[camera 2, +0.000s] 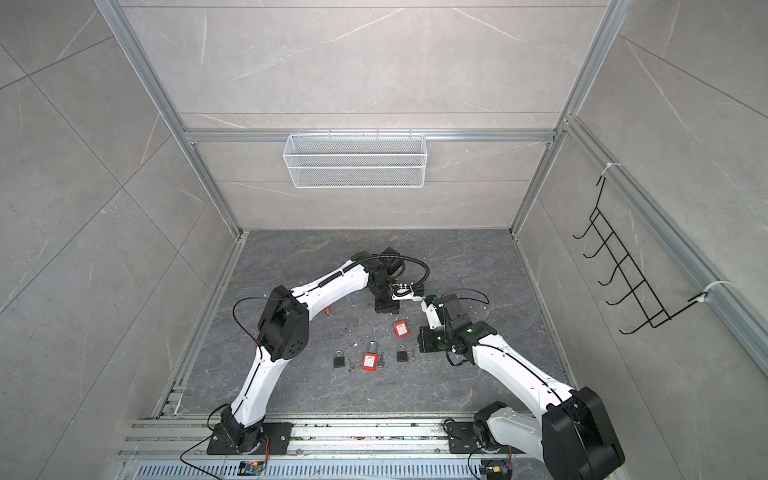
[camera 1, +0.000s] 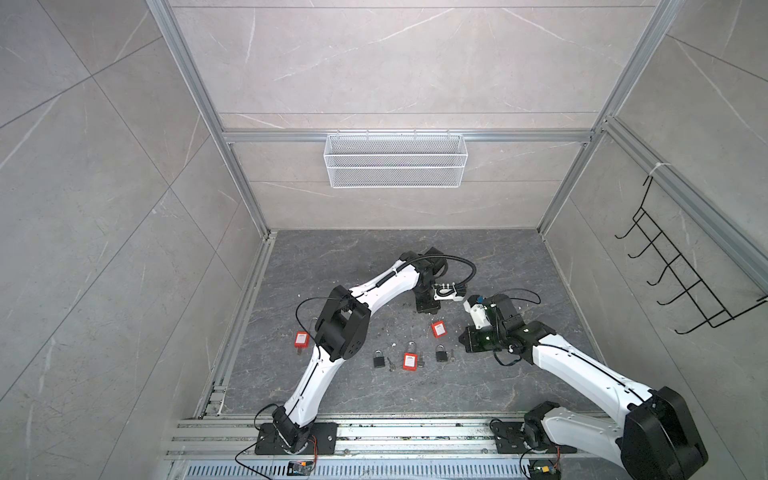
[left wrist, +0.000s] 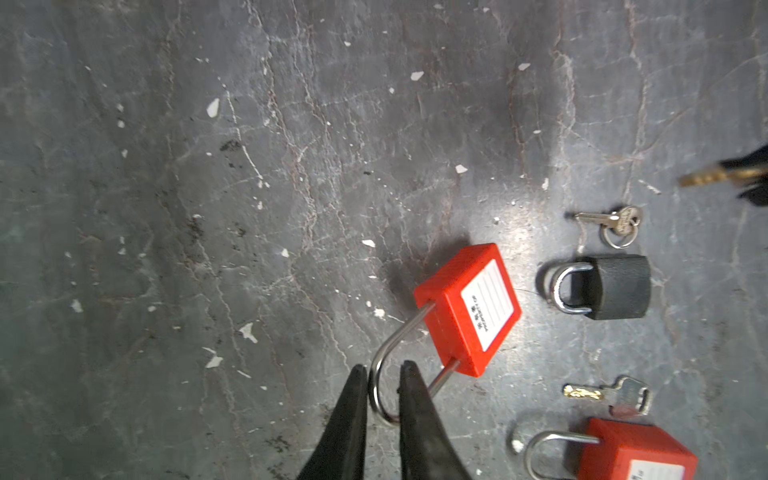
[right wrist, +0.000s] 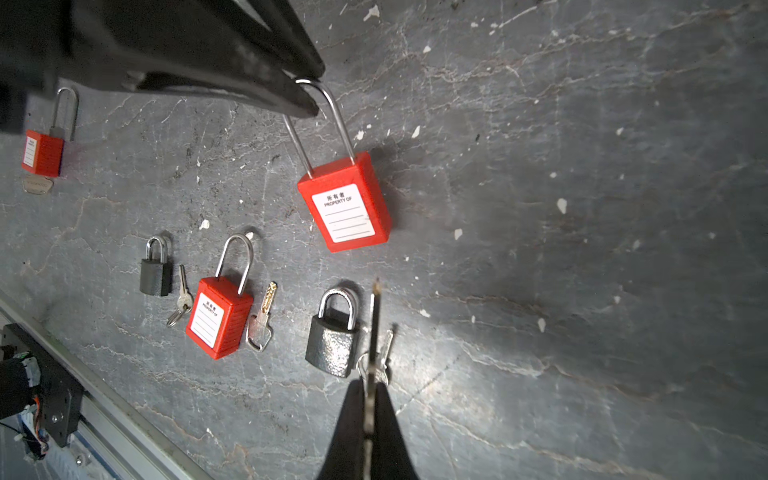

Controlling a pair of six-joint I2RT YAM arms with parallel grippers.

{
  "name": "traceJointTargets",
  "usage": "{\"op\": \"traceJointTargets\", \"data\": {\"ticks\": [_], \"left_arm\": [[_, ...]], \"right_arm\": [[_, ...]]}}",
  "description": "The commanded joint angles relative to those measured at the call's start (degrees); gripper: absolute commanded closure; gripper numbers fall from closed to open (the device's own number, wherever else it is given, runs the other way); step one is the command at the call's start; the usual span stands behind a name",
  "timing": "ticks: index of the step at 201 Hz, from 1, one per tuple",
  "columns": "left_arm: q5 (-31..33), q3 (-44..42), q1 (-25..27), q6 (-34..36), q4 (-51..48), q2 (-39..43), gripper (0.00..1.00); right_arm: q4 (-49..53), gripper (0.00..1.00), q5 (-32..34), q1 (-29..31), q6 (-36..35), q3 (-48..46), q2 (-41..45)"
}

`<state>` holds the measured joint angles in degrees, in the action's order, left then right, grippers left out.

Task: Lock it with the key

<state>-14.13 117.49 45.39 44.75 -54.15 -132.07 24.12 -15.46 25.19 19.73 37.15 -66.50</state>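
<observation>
A brass key is pinched between the closed fingers of the right gripper. Its blade sticks out past the fingertips, seen edge-on, and is not touching any lock. Near it, a red padlock lies flat on the dark stone-patterned table, white label facing up. The padlock's long steel shackle points away from the key. The left gripper straddles the top of the shackle's loop. Its jaws are slightly apart, with a visible gap beside the wire. In a top view the red padlock sits right of the table's centre, between the two wrists.

Just beside the held key lies a black padlock with a ring key next to it. Further along the same row are a second red padlock with a flat key, then a small black padlock. A third red padlock lies well apart from these.
</observation>
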Motion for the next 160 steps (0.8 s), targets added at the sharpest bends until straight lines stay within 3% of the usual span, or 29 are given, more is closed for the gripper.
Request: {"op": "traceJointTargets", "data": {"ticks": [1, 42, 72, 120, 160], "left_arm": [[1.3, 0.6, 0.1, -0.2, 2.4, -2.9, 0.79], [4.1, -1.0, 0.1, -3.2, 9.5, -0.9, 0.7], [4.7, -7.2, -3.9, -15.1, 22.8, 7.7, 0.67], [8.2, -30.2, -8.8, -26.9, 40.4, 26.9, 0.64], [12.9, -48.8, -12.8, -35.9, 40.6, 45.1, 0.63]], "right_arm": [[-1.8, 1.0, -1.1, -0.1, 1.8, -1.0, -0.5], [-1.6, 1.0, -0.9, 0.0, 1.8, -0.6, -2.5], [0.9, 1.0, 1.3, -0.1, -0.5, 3.0, -6.4], [6.0, 1.0, 5.1, -0.1, -4.1, 12.7, -17.6], [7.4, 1.0, 6.3, -0.1, -5.5, 18.4, -25.4]]}}
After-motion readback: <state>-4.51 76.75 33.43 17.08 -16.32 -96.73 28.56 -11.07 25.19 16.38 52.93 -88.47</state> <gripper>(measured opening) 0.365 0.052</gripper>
